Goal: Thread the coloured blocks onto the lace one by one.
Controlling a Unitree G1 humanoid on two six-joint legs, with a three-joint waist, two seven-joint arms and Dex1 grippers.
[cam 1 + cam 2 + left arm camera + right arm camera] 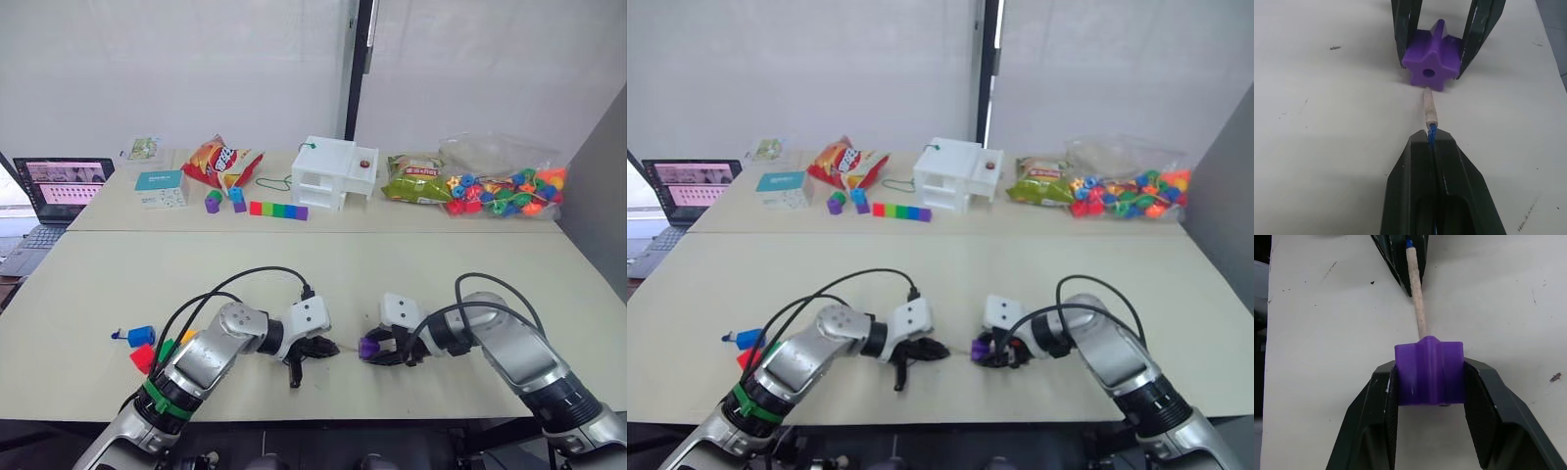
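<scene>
Both arms reach inward low in the frame, wrists bent toward each other. The left hand is pinched closed; the right hand is partly open, facing it, near.

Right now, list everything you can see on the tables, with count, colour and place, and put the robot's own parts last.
purple block: one, star-shaped, near table centre, held by right gripper
lace: one, dark blue with pale tip, tip at the purple block's hole
loose blocks: blue, red, green and orange, near table's left edge
laptop: one, open, far left
teal box: one, far table left
chip bag: one, red, far table
colour bar: one, far table middle
white box: one, far table middle
green bag: one, far table right
bead bag: one, clear, mixed colours, far right
left gripper: shut on lace
right gripper: gripping purple block
</scene>
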